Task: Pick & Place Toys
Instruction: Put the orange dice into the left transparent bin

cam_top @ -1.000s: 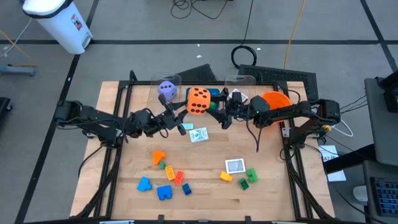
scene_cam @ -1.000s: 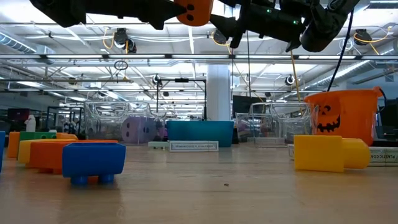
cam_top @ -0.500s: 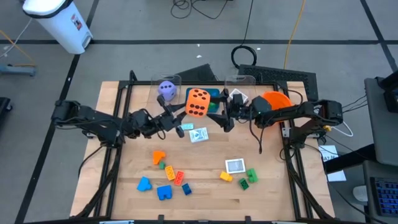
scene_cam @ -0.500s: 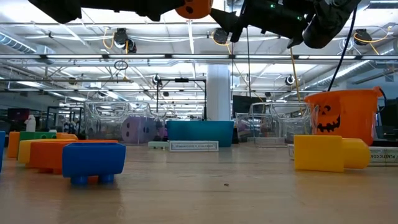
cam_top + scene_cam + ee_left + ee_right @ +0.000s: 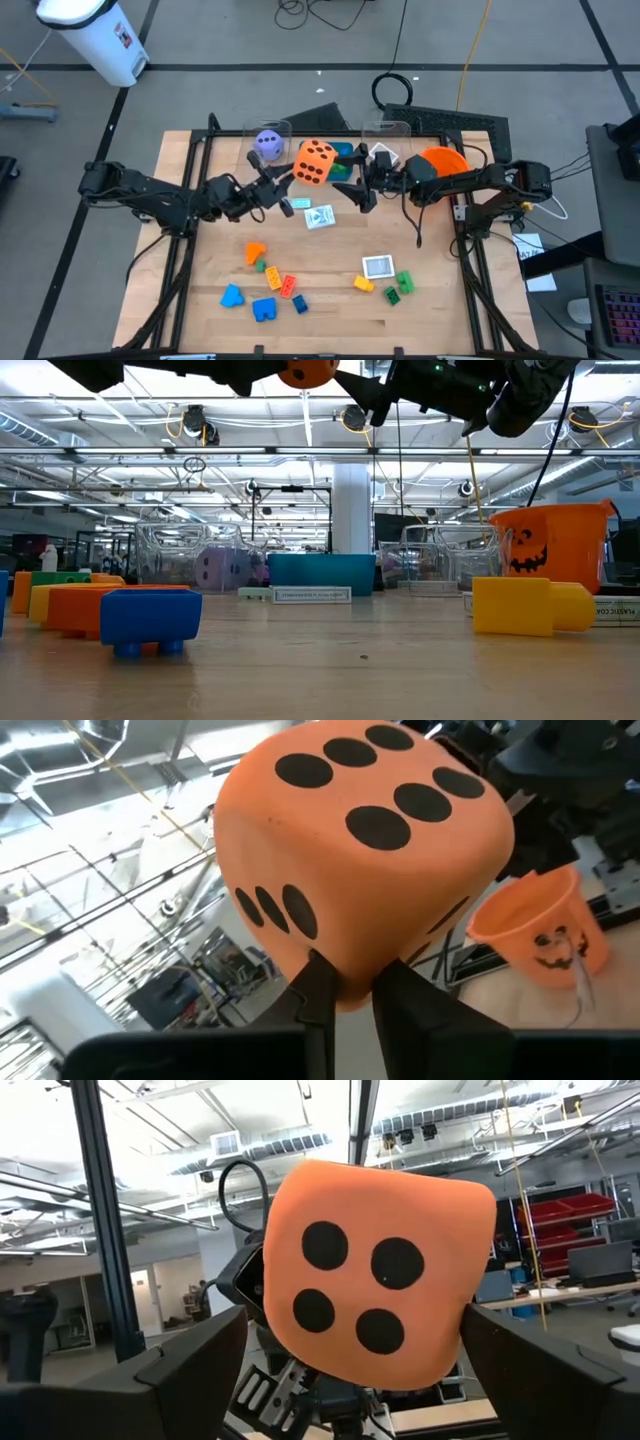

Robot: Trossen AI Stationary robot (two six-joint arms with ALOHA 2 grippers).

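A big orange die with black dots hangs high above the table's far middle, with my left gripper shut on it. In the low view the die shows at the top edge. My right gripper faces the die from the right and is open. In the right wrist view its fingers stand wide on either side of the die without touching it. Small bricks and picture cards lie flat on the table. A purple die sits in a clear bin. My left gripper pinches the orange die's lower corner between its two fingers. The fingers come from the table's left, slanting slightly upward. The soft corner is squeezed narrow between them. The die is lifted clear of the table, tilted, with its four-dot face toward the right arm.
A teal tray, a second clear bin and an orange bowl stand along the far edge. Another picture card and green and yellow bricks lie near right. Bare wood shows between the two brick groups.
The orange die has turned a little in my left gripper's hold. It has drawn slightly toward the table's left, away from my right gripper, and stays lifted clear.
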